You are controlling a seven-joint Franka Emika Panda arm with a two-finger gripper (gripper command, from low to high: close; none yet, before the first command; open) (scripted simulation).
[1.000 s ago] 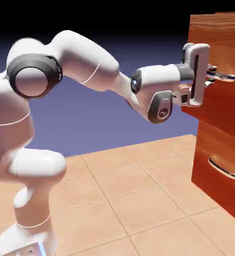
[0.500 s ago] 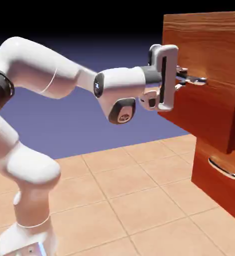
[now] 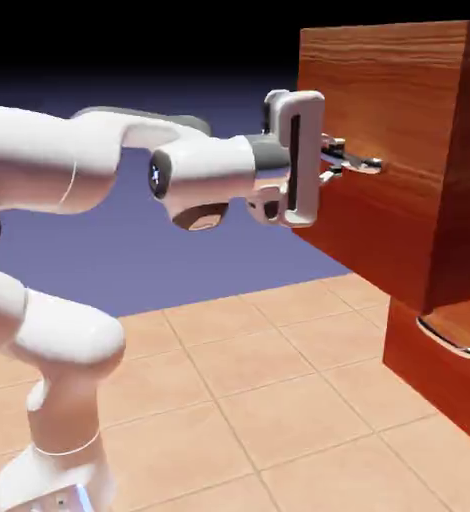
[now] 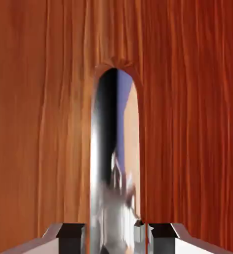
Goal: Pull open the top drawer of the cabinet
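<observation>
The top drawer (image 3: 399, 150), a deep reddish-brown wood-grain box, stands pulled well out of the cabinet (image 3: 449, 380) toward the exterior view's left. My gripper (image 3: 341, 162) is shut on its curved silver handle (image 3: 364, 165), the white hand level in front of the drawer face. In the hand view the drawer's wood (image 4: 188, 99) fills the frame, and the silver handle (image 4: 111, 163) runs down the middle between my two grey fingertips (image 4: 71, 233).
The lower drawer (image 3: 444, 375) sits closed under the pulled-out one, its silver handle (image 3: 447, 340) in view. A tan tiled floor (image 3: 249, 400) spreads below the arm. My white arm reaches in from the left.
The top drawer has slid out further to the left, drawn by my hand on its handle. The arm has folded back and dropped lower.
</observation>
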